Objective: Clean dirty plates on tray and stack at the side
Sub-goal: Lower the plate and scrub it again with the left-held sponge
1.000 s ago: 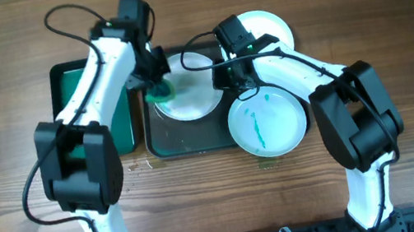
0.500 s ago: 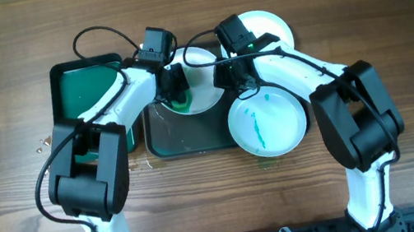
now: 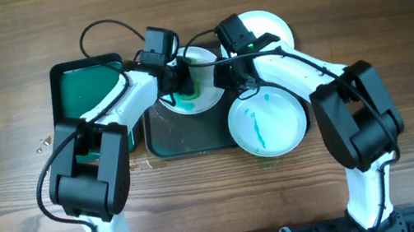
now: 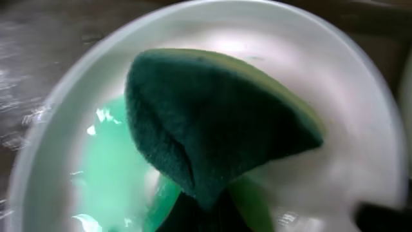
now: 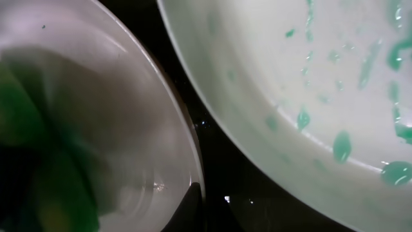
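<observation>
The left gripper clamps the green sponge against a smeared plate at the back of the tray. The right gripper sits at that plate's right rim, grip impossible to tell. A streaked plate overhangs the tray's front edge; 1 clean plate lies beyond it.

We can read no text, label, brand, number or sign in any view, whether on the plates, the tray or the sponge.
</observation>
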Robot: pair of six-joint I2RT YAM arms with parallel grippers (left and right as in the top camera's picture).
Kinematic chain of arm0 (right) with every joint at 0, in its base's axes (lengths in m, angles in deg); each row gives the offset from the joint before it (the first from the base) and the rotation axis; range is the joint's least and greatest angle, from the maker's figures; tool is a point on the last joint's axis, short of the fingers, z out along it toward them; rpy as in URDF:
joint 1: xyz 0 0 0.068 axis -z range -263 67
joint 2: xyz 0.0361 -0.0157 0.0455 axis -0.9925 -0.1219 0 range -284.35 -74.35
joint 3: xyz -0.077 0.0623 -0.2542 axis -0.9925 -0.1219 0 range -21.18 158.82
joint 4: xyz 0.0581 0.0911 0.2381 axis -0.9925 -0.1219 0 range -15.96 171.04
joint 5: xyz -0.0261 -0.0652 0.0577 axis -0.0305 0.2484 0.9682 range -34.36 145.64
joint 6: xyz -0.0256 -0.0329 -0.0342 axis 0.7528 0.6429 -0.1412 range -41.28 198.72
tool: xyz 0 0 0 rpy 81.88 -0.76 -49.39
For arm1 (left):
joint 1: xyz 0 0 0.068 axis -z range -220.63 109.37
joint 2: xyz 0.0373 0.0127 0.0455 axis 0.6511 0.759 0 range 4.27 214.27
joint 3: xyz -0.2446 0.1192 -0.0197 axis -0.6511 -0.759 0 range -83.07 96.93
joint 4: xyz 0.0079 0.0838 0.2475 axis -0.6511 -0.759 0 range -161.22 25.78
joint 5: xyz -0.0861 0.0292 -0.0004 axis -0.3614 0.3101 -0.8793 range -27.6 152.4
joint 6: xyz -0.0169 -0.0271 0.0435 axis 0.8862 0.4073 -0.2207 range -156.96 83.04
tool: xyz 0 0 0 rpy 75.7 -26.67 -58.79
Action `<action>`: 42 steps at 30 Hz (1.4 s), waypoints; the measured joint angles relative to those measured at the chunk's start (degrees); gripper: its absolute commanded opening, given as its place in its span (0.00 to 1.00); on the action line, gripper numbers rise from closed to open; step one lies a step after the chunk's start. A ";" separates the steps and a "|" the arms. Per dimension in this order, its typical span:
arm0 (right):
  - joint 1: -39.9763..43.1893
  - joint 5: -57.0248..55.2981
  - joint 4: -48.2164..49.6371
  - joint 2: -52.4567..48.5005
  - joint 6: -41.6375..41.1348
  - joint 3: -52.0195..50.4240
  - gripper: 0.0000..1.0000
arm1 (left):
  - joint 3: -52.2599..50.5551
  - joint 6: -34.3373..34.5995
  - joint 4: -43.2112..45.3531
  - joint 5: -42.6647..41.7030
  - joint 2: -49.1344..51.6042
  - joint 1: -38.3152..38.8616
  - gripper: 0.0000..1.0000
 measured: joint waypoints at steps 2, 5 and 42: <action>-0.17 0.00 0.02 0.00 0.00 0.00 0.04 | 0.00 1.40 -1.16 5.90 -0.24 0.37 0.04; -0.22 0.02 0.13 0.00 0.00 0.00 0.04 | -0.02 2.40 -0.87 12.00 -0.33 0.76 0.04; -0.22 2.14 -0.04 0.00 2.40 0.00 0.04 | 0.26 0.72 -11.28 11.26 -2.01 1.84 0.04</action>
